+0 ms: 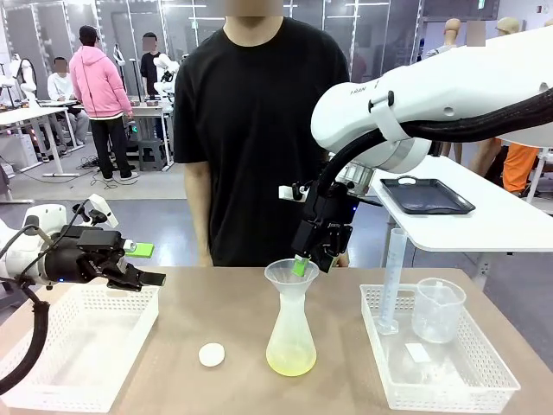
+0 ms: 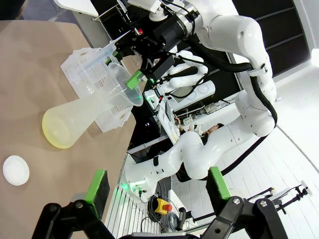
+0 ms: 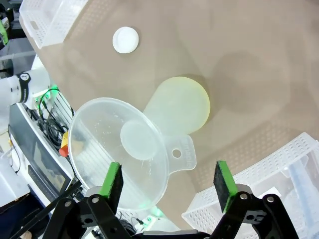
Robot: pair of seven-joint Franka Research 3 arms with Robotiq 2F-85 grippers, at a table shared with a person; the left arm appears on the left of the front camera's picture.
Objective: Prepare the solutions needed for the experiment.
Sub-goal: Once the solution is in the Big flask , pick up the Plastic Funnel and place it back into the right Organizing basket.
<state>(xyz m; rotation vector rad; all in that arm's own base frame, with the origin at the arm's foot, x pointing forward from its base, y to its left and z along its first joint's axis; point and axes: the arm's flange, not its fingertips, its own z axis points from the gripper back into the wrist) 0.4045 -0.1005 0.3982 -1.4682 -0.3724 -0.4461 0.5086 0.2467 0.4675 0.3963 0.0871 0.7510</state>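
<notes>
Pale yellow solution pools shallowly in the frosted flask, which stands upright mid-table with a clear funnel seated in its neck. At the funnel's right rim hangs the right claw, fingers apart around the funnel's tab and not clamped. To the left, the left claw hovers over the left basket, jaws apart and empty.

The funnel step seems in hand. Next the fingers must close squarely on the rim and lift straight, or the flask could tip.

Count: one flask, one funnel, one white cap and two baskets. The right basket holds one cylinder and one beaker.
</notes>
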